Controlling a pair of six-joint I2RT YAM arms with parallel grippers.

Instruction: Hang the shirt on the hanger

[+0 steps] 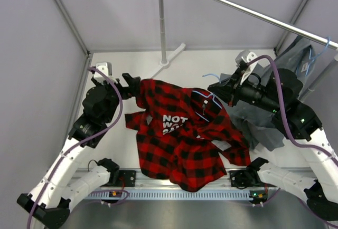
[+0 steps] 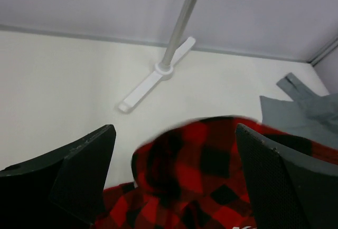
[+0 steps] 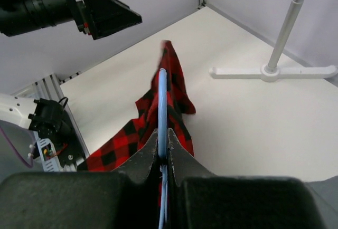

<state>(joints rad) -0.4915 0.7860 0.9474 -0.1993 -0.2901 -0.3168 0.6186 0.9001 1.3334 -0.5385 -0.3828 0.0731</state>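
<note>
The left arm reaches in from the table's (image 1: 117,147) near left corner, elbow bent and forearm angled inward. The left gripper (image 1: 132,86) hovers at the upper left corner of the shirt (image 1: 177,144). Its wrist view shows the two dark fingers (image 2: 79,176) standing wide apart, with a raised fold of red-and-black plaid lying low between them and neither pad touching it.

The shirt is spread across the middle of the table, white lettering showing on its plaid front. Its lower hem reaches the metal rail (image 1: 158,193) at the near edge. Open white tabletop lies to its left and behind it, up to the foot of the clothes stand (image 1: 162,23) near the back wall.

The hanger (image 3: 162,97) lies at the shirt's upper right. In the right wrist view its thin light-blue bar runs straight away from the camera, and plaid cloth is draped over its far end.

The right arm comes in from the near right corner and folds back toward the centre. The right gripper (image 3: 162,143) is clamped on the hanger's bar, fingers pressed together around it.

A grey garment (image 1: 259,121) lies bunched under the right arm, against the shirt's right sleeve, leaving little free surface on that side.
</note>
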